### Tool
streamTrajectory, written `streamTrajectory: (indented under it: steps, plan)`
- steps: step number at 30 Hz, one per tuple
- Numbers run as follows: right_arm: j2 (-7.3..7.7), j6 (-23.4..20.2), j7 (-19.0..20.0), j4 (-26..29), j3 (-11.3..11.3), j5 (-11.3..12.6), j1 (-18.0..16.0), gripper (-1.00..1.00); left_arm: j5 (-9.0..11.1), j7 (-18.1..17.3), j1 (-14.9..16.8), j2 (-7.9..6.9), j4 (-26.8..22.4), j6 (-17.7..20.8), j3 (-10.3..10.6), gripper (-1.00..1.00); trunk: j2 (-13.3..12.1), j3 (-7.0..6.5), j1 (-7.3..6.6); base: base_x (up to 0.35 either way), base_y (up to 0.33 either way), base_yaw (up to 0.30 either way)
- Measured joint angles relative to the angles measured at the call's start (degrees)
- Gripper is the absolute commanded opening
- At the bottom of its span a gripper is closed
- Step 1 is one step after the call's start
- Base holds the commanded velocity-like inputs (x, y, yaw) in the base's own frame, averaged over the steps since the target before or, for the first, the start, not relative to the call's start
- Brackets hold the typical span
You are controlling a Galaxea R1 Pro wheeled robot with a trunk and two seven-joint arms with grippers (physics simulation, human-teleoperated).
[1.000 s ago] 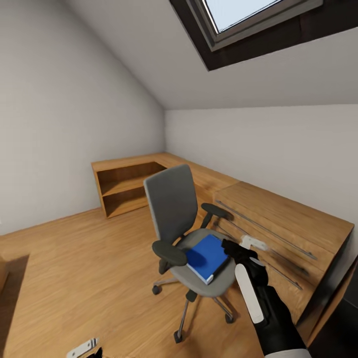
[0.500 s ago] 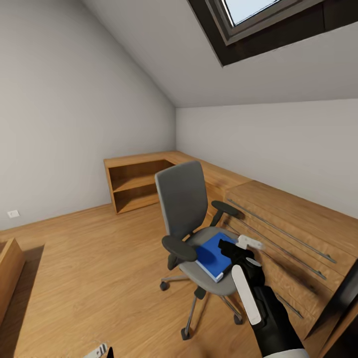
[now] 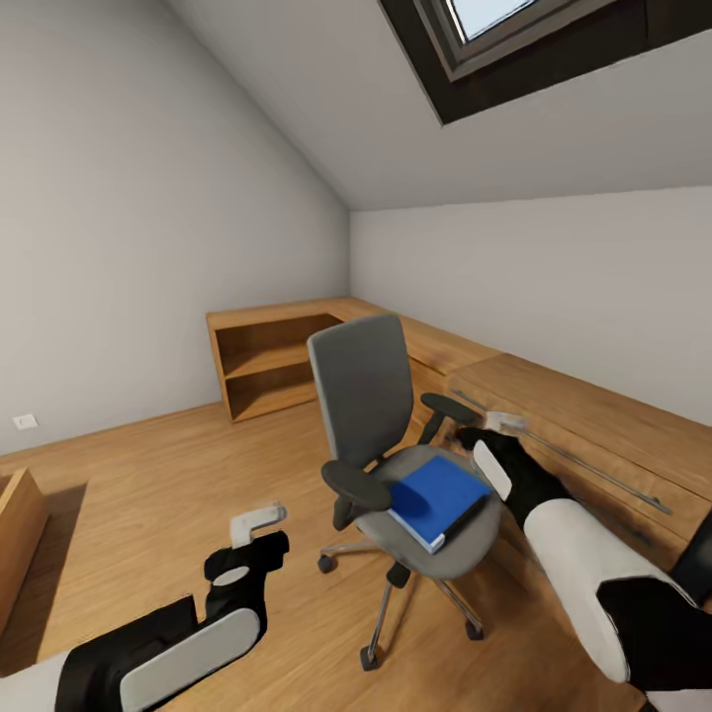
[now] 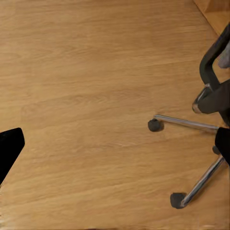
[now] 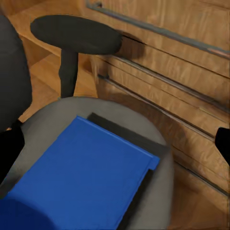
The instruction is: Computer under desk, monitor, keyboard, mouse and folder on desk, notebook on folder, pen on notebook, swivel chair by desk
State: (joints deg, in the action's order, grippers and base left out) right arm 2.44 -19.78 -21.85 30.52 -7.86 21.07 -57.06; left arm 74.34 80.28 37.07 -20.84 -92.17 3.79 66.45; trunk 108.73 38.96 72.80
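While the head view takes in the attic bedroom's sloped ceiling and skylight [image 3: 514,40], it sets the swivel chair [image 3: 381,425] mid-floor with the blue folder [image 3: 438,497] flat on its grey seat. The right gripper [image 3: 491,428] hovers just beyond the folder's far edge, close to the right armrest [image 3: 450,406], ahead of the wooden drawer chest [image 3: 593,435]; I cannot tell how far its jaws are parted. The left gripper [image 3: 259,526] hangs over bare plank floor [image 3: 148,475], well apart from the chair, its jaws equally hard to read.

From the left wrist view, two dark fingertips [image 4: 9,146] stand far apart at the frame's edges with nothing between them but floor, and the chair's chrome base [image 4: 191,143] lies off to one side.

Over at the right wrist view, the folder [image 5: 81,177] lies directly ahead of the widely spread jaws, which hold nothing; the drawer rails [image 5: 158,81] show behind.
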Motion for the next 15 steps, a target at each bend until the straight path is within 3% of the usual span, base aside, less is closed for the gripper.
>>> streamTrajectory:
  steps: [5, 12, 15]
  plan:
    - [-0.84, 2.14, 3.71, -8.16, -0.21, 0.21, -0.93, 1.00, -0.17, -1.18, 0.01, -0.30, -0.13, 0.29, 2.81, 1.00, 0.00, 0.02, 0.00, 0.000, 0.000, 0.000]
    - [-2.09, 2.77, 4.65, -10.32, -0.35, -0.03, -0.20, 1.00, -0.06, -1.75, 0.01, -0.90, 0.08, 0.10, 3.48, 1.00, 0.00, 0.01, 0.00, 0.000, 0.000, 0.000]
    - [-2.07, 3.81, 4.87, -10.27, -0.40, -0.22, 0.88, 1.00, 0.10, -3.43, 0.01, -2.83, 0.65, -2.03, 3.61, 1.00, 0.00, 0.01, 0.00, 0.000, 0.000, 0.000]
